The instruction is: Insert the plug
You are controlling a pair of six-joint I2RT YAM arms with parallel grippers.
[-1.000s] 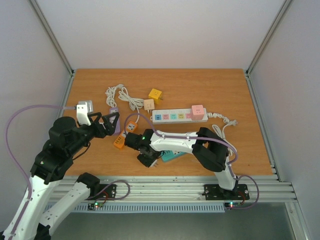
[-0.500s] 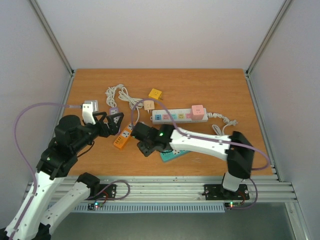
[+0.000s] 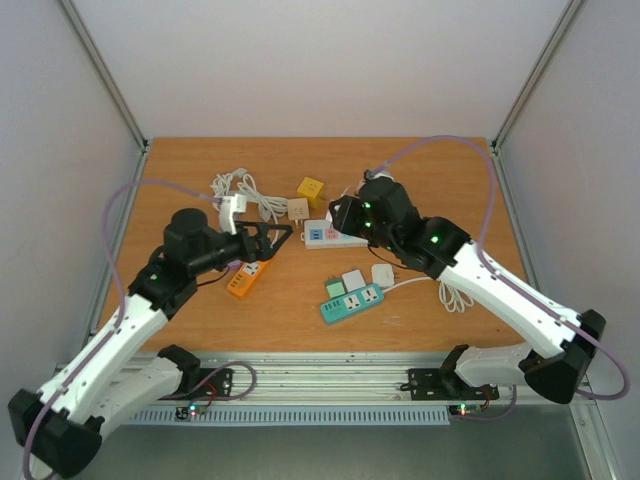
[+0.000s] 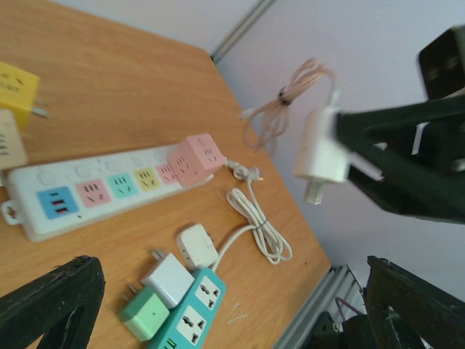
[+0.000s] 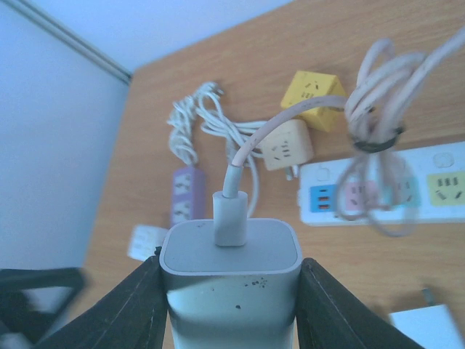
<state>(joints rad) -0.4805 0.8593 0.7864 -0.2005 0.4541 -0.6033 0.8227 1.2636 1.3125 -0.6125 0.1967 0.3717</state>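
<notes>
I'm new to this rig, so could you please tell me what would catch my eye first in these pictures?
The white charger stands out first: the right jaws are shut on it, holding it in the air with its bundled cable attached. On the table lies the white power strip with pastel sockets and a pink cube at one end, while the left jaws gape wide and empty near the orange strip.

Soft, bright, even light falls from above on the table (image 3: 430, 180), leaving only faint shadows under the cords and arms around the strip (image 3: 322, 236). In the left wrist view the strip is fairly sharp, but the charger (image 4: 323, 149) up right of it is smeared. In the right wrist view the charger looks shaded grey, and things left of the strip go soft.
</notes>
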